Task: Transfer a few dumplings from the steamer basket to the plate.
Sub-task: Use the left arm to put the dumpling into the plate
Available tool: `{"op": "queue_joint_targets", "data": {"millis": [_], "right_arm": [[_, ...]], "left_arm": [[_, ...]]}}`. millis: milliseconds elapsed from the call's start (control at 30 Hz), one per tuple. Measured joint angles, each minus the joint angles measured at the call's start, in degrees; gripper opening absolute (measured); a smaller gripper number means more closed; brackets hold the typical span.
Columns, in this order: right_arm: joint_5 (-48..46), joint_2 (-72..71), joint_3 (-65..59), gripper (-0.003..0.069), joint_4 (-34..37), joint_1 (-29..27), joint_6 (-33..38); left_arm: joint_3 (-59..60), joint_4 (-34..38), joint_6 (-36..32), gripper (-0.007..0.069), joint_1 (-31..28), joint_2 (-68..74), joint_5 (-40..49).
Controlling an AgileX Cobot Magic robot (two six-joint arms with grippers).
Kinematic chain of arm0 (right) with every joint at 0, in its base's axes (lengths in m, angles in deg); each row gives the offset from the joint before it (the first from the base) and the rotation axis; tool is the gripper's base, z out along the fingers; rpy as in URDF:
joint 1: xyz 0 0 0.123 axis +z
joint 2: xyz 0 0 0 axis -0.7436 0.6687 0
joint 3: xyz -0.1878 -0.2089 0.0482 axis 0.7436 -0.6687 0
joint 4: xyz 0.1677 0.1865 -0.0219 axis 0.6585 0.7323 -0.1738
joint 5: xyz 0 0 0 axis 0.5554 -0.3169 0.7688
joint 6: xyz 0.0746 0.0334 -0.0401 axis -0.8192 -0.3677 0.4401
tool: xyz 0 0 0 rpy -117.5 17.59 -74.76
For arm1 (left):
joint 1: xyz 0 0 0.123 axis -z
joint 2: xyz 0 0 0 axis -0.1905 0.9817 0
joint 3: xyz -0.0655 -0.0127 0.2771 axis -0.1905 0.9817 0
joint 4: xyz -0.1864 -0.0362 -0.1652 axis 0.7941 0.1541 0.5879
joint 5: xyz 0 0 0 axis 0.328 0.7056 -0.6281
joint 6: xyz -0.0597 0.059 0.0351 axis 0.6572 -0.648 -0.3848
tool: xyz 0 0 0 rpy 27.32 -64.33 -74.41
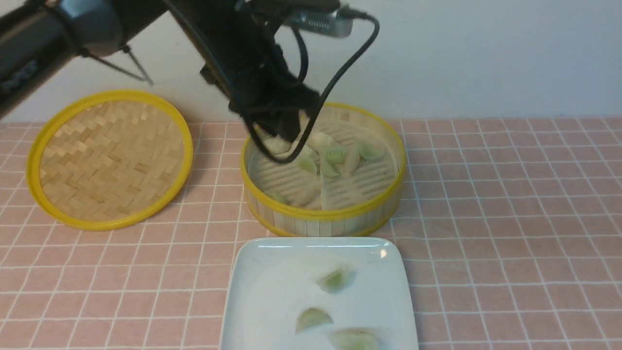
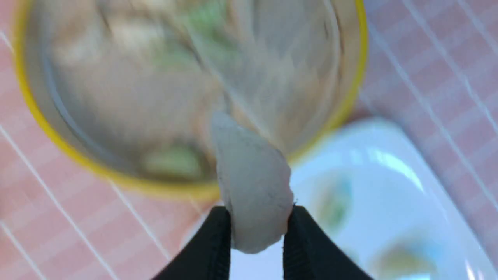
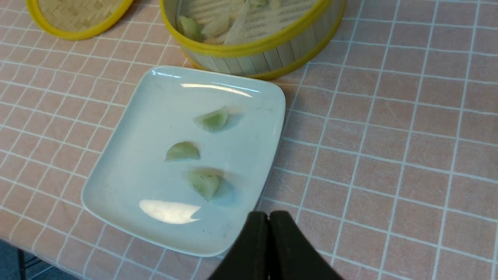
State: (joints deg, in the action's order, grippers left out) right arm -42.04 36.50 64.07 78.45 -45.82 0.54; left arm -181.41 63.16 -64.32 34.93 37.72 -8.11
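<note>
The steamer basket (image 1: pixel 320 214) stands mid-table with several dumplings (image 1: pixel 335 155) on its slatted floor. My left gripper (image 1: pixel 279 141) hangs over the basket's left side, shut on a pale dumpling (image 2: pixel 253 186) pinched between its black fingers (image 2: pixel 212 249). In front of the basket lies the white square plate (image 1: pixel 272 296) with three greenish dumplings (image 1: pixel 334 279) on it; the right wrist view shows them too (image 3: pixel 213 118). My right gripper (image 3: pixel 268 217) is shut and empty, held high above the table.
The flat woven bamboo lid (image 1: pixel 111 158) with a yellow rim lies left of the basket. A pink checked cloth (image 1: pixel 510 218) covers the table, and a pale wall stands behind. The table's edge shows in the right wrist view past the plate.
</note>
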Motion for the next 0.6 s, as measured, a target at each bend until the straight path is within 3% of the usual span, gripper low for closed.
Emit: {"op": "queue_joint_targets", "data": {"millis": [133,300,600], "right_arm": [[0.35,0.00,0.00,-0.0015,0.00,0.00,0.58],[1.08,0.67,0.01,-0.0015,0.00,0.00,0.91],[1.28,7.66,0.60,-0.0015,1.95,0.00,3.32]], "left_arm": [[16.99,1.75,-0.32,0.0152,0.00,-6.29,-0.14],[34.11,9.11,-4.95,0.0152,0.00,-8.67,-8.07],[40.43,11.79,-12.34,0.0176,3.52,-6.61,-18.55]]}}
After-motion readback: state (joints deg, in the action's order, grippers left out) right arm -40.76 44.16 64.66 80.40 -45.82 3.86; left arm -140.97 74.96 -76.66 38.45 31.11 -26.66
